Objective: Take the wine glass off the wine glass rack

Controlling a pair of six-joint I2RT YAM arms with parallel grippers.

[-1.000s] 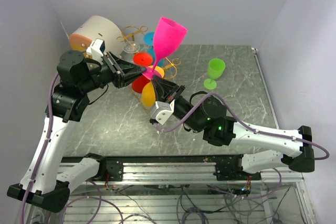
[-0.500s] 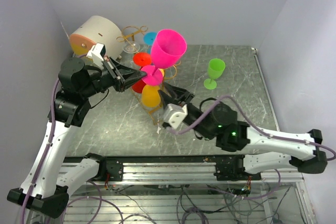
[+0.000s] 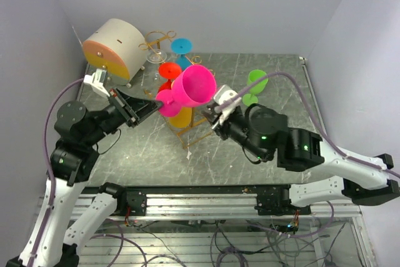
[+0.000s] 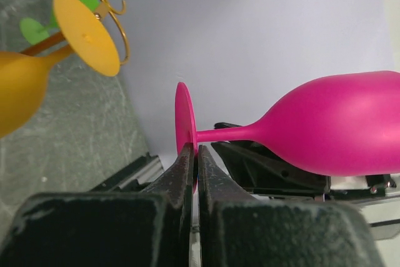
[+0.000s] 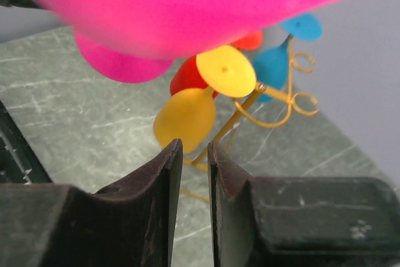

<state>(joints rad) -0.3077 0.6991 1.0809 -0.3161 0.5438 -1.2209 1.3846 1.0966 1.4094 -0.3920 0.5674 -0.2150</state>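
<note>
The wine glass (image 4: 337,123), pink, lies sideways in the air above the tabletop (image 3: 125,148), off the wine glass rack (image 5: 232,120). Our left claw (image 4: 195,154) is clamped on the rim of its foot, and from there, seen from overhead, the stem runs toward 2 o'clock. Our right claw (image 5: 192,154), slightly parted and empty, sits at the bowl's 4 o'clock. We judge the right arm should take it and set it down.

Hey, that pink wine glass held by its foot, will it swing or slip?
Likely rigid plastic: the pink wine glass juts sideways unbent. The left gripper pinches only its foot rim, so it may pivot or slip.
</note>
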